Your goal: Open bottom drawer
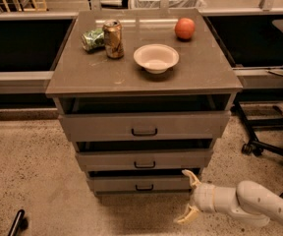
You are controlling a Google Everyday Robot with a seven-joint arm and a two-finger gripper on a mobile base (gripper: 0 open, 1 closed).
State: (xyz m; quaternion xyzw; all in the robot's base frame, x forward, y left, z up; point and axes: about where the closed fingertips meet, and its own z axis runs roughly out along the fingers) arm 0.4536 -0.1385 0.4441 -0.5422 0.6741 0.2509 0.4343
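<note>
In the camera view, the bottom drawer (113, 184) is sitting at 6 o'clock of the frame, lowest of three fronts in the cabinet (220, 77), with its small dark handle (144, 187) at its centre. A dark gap is showing above its front, so it is looking slightly out of flush, but I am judging the real pull as not yet made; no inside is showing. The gripper (188, 198) is hovering at 5 o'clock of the frame, just off the drawer's right end at about 4 o'clock from the handle, its fingers (191, 177) spreading wide and grasping nothing. What is remaining, as I read it, is swinging left to the handle, closing on it and drawing the front outward. The middle drawer (102, 160) and top drawer (97, 127) are standing at 12 o'clock from the target. On the cabinet top a can (114, 38), a green can on its side, a white bowl (156, 58) and a red fruit (184, 28) are resting, well clear of the work. A chair base (259, 144) is standing at 3 o'clock, near the arm's side, and could be crowding the elbow; the floor (43, 181) in front is giving the drawer room to travel.
</note>
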